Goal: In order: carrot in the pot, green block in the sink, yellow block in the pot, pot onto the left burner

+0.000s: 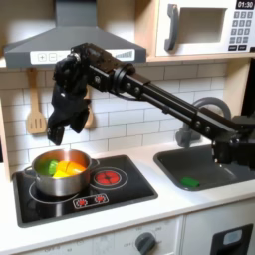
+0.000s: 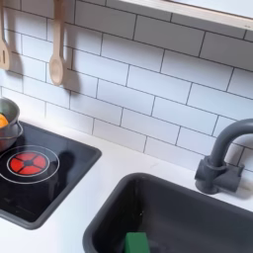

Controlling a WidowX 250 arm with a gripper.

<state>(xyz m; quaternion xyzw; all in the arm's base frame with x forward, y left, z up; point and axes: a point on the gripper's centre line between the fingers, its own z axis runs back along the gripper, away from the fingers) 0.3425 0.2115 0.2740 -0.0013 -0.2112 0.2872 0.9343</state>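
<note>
The steel pot (image 1: pixel 58 173) stands on the left part of the black stove (image 1: pixel 120 199), covering the left burner. Inside it lie the yellow block (image 1: pixel 66 170) and the orange carrot (image 1: pixel 76 165). My gripper (image 1: pixel 64 131) hangs open and empty a little above the pot. The green block (image 1: pixel 189 182) lies in the dark sink (image 1: pixel 221 167). In the second exterior view the pot's rim (image 2: pixel 8 136) and a bit of carrot (image 2: pixel 3 121) show at the left edge. The green block (image 2: pixel 136 243) sits at the bottom, inside the sink (image 2: pixel 198 212).
The right burner (image 1: pixel 107 178) (image 2: pixel 30 161) is bare. A curved faucet (image 2: pixel 222 158) stands behind the sink. Wooden utensils (image 2: pixel 57 59) hang on the tiled wall, with a range hood (image 1: pixel 70 40) above the stove and a microwave (image 1: pixel 204 25) at the upper right.
</note>
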